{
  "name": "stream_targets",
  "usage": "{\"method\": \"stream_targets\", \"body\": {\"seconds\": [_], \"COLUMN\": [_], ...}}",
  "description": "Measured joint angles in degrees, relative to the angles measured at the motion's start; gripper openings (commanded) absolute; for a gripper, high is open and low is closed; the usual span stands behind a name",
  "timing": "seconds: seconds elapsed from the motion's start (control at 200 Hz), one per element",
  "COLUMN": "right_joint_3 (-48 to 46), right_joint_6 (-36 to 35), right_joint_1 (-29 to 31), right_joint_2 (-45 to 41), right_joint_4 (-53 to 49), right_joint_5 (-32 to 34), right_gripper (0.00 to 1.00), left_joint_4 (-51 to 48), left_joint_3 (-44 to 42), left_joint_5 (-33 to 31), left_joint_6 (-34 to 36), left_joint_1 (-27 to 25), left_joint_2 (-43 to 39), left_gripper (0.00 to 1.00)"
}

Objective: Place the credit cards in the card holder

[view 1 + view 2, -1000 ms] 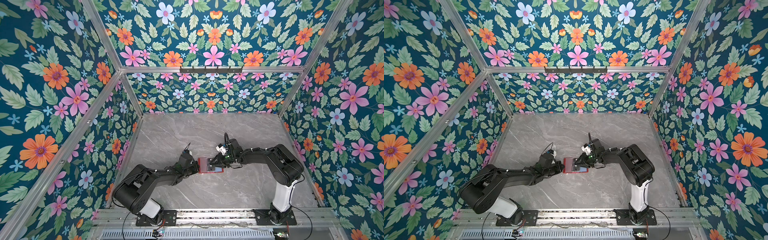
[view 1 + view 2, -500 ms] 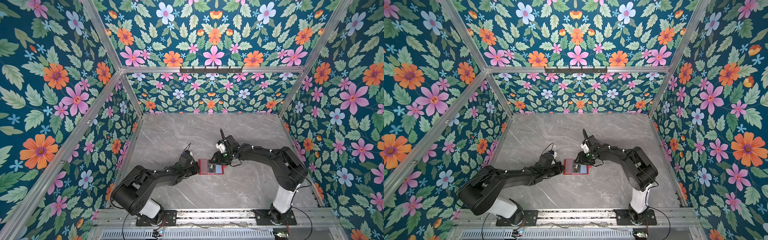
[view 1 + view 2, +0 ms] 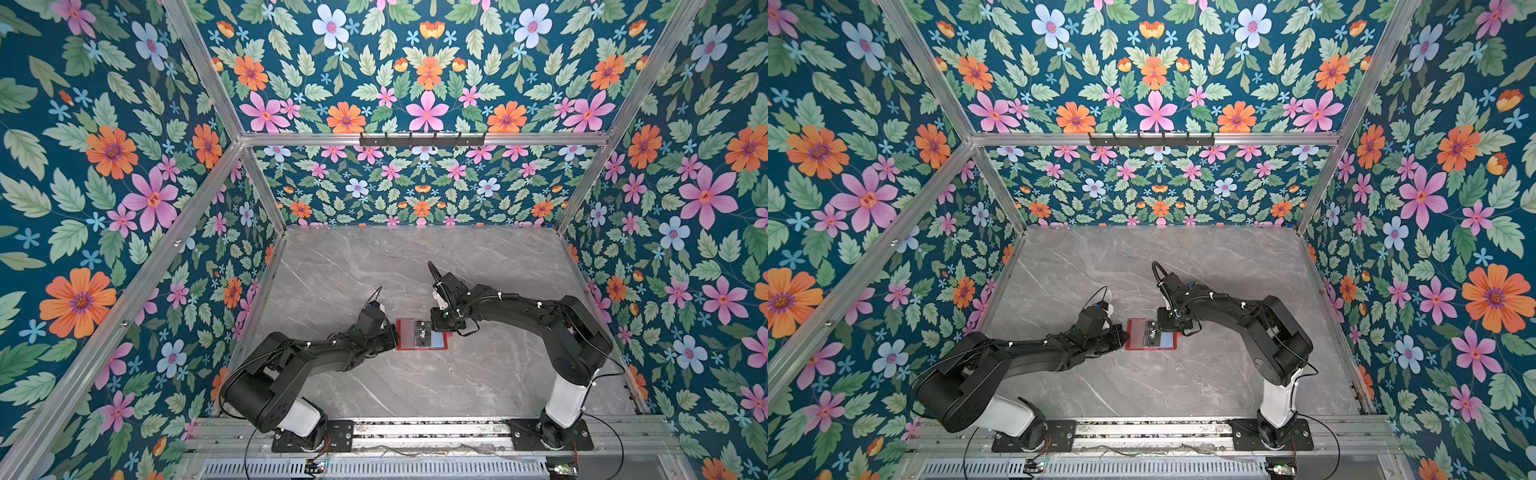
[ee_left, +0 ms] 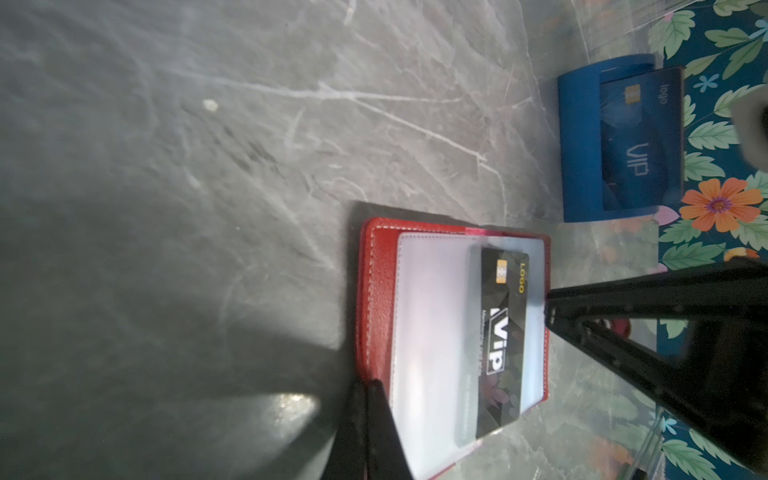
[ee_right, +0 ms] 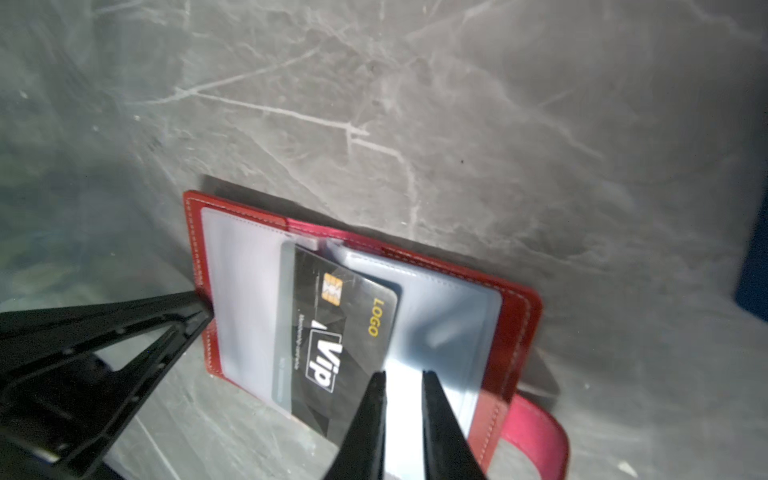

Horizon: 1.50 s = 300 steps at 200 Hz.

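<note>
While one black card (image 5: 332, 332) sits partly inside one card holder (image 5: 515, 332), left gripper (image 4: 368, 384) is closed and right gripper (image 5: 401, 376) slightly parted; what they hold is unclear.

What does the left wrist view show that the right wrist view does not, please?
Only the left wrist view shows the dark blue card sitting in the blue stand. Only the right wrist view shows the red strap plainly, and the right end effector, its fingers slightly apart, beside the black card. Both show the open card holder on the marble table with the black card partly inside a clear sleeve.
</note>
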Motion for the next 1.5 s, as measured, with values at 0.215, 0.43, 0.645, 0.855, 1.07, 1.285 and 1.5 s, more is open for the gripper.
{"method": "stream_targets", "body": {"seconds": [0.215,0.43,0.645,0.855,1.07,1.285,1.5], "right_joint_3": [1.44,3.34,4.48,4.72,5.79,6.97,7.48], "right_joint_6": [-0.02,-0.02,-0.02,-0.04,-0.09,-0.26,-0.96], "right_joint_1": [1.07,1.49,1.73,1.84,2.34,3.10,3.52], "right_joint_2": [1.92,3.61,4.72,5.05,5.99,6.75,7.04], "right_joint_4": [-2.16,-3.04,-2.99,-3.13,-3.96,-4.83,-5.18], "right_joint_5": [1.73,1.77,0.81,0.44,0.52,0.92,0.94], "right_gripper": [0.11,0.14,0.17,0.20,0.25,0.35,0.39], "left_joint_4": [-0.07,-0.07,-0.04,0.02,0.15,0.17,0.20], "left_joint_3": [0.02,0.07,0.11,0.15,0.09,-0.37,-0.46], "left_joint_5": [-0.02,0.02,0.02,0.04,0.22,0.37,0.74], "left_joint_6": [0.00,0.02,0.22,0.24,0.26,0.24,0.24], "left_joint_1": [-0.04,-0.04,-0.13,-0.24,-0.31,-0.39,-0.42], "left_joint_2": [0.00,0.07,0.15,0.24,0.15,-0.37,-0.46], "left_gripper": [0.00,0.00,0.00,0.00,0.00,0.00,0.00]}}
